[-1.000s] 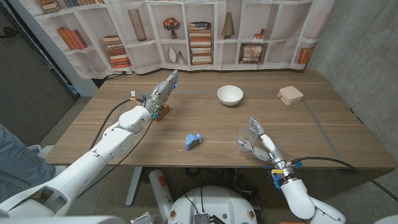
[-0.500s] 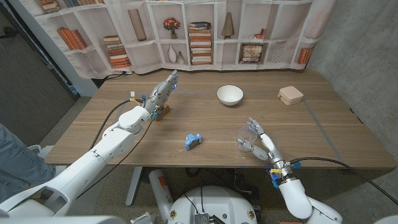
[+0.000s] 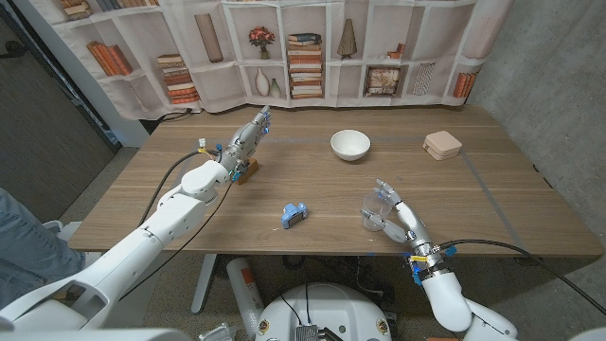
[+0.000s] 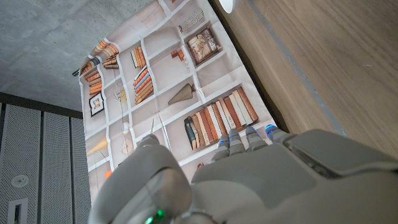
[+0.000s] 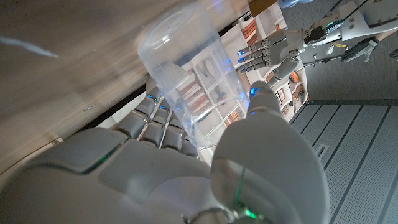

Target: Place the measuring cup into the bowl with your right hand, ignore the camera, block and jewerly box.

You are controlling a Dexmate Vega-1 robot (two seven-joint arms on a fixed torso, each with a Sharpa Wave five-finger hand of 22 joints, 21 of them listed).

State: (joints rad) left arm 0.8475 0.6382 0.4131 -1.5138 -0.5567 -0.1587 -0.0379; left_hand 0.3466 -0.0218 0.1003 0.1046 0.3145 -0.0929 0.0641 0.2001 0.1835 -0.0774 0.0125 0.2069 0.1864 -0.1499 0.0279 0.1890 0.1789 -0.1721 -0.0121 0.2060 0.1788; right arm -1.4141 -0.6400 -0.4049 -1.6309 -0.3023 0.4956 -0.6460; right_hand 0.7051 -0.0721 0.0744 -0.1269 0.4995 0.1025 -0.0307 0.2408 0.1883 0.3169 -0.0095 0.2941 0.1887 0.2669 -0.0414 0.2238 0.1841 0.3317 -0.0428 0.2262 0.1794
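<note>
Right robot hand [image 3: 396, 215] grips empty measuring cup [image 3: 376, 206]; bowl [image 3: 349, 145] empty, well apart.

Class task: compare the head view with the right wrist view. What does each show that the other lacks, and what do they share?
Head view alone: the tan jewelry box. Right wrist view alone: the bookshelf backdrop seen through the cup's clear wall, close up. Shared: the clear plastic measuring cup held by the right hand, the left hand, the white ceramic bowl, the wooden table.

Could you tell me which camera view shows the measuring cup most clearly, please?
The right wrist view: the clear measuring cup looms large against the right hand. The head view shows it small; the left wrist view faces the backdrop.
</note>
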